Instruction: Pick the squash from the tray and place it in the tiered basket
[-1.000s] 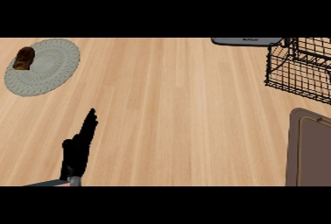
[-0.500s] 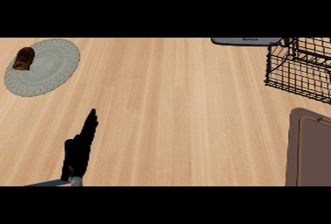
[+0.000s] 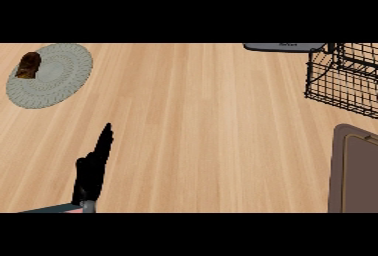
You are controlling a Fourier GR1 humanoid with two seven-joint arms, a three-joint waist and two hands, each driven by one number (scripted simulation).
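Head view: the left robot hand [image 3: 94,170] stands near the bench's [image 3: 214,125] near-left edge, fingers straight and together, pointing toward the far side and holding nothing. It looks to be resting there. The right robot hand shows nowhere, so its state cannot be told.

The tray [image 3: 358,172] lies at the bench's right edge, cut off by the frame; only its left rim and a strip of its floor show, and no squash can be seen on that strip. The squash, if it is on the tray, must lie further right, out of sight. The tiered basket [image 3: 345,75], black wire, sits at the far-right corner, just beyond the tray. At the far-left corner a round woven mat [image 3: 50,75] carries a small brown thing [image 3: 28,65] on its far-left rim; it is well apart from the work. A dark flat object [image 3: 284,46] shows at the far edge.

The step in hand seems to be the reach for the squash, not yet begun. It would go best with the right arm, since tray and basket share that side. Come down over the tray's middle, clear of its raised rim, then lift high enough to pass the basket's wire edge.
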